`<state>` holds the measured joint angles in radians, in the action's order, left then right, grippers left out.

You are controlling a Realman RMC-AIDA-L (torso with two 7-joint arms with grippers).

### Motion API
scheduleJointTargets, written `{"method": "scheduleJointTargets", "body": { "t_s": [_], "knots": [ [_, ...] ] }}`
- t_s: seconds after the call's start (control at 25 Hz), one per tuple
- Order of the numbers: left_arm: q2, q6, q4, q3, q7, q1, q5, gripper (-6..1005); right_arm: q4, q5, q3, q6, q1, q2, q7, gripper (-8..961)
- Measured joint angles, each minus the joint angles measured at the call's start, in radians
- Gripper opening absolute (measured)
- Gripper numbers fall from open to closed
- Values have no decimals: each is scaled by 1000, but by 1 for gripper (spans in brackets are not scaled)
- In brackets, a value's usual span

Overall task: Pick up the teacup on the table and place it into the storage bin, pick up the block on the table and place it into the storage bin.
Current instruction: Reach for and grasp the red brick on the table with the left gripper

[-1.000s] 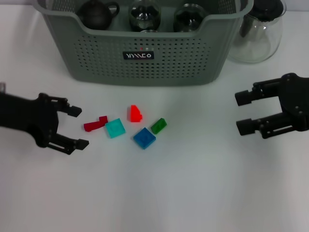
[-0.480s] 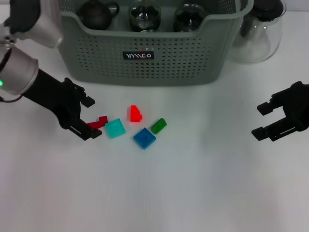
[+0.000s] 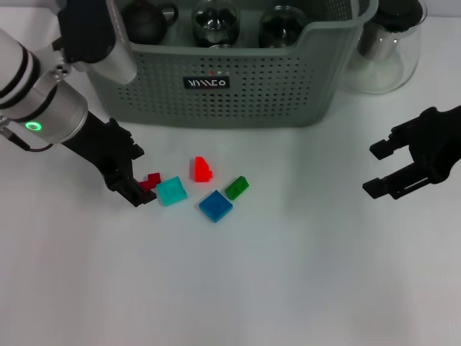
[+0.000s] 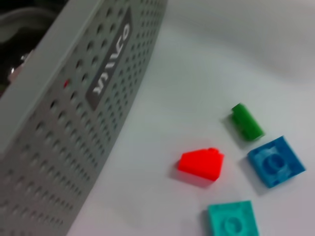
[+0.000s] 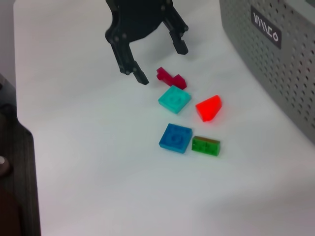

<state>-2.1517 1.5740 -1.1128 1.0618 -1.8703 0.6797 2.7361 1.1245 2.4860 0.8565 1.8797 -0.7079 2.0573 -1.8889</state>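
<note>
The left gripper [image 3: 137, 175], fingers spread around the dark red block [image 3: 150, 181], may nudge the touching teal block [image 3: 171, 191] when closing.

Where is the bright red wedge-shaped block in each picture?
Head view: the bright red wedge-shaped block lies near the middle, in front of the grey-green perforated storage bin.
Left wrist view: the block is low and centre, beside the bin wall.
Right wrist view: it is right of centre.
Shared landmark: the teal square flat block next to it.
</note>
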Motion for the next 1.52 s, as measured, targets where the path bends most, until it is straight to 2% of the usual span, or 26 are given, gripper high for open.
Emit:
{"method": "scheduleJointTargets", "body": {
  "t_s": [0.24,0.56,0.64,1.52],
  "knots": [
    [-14,-45,14,57,-45,13,81,869,-2,0,-1,-14,-1,8,0,807],
    [-15,-67,25,121,-71,13,106,860,-3,0,-1,-25,-1,14,1,806],
    [-15,-70,25,126,-70,10,106,627,-3,0,-1,-26,-1,14,2,807],
    [-16,-116,54,145,-54,2,109,581,2,-24,-1,-39,10,17,13,807]
  ]
}}
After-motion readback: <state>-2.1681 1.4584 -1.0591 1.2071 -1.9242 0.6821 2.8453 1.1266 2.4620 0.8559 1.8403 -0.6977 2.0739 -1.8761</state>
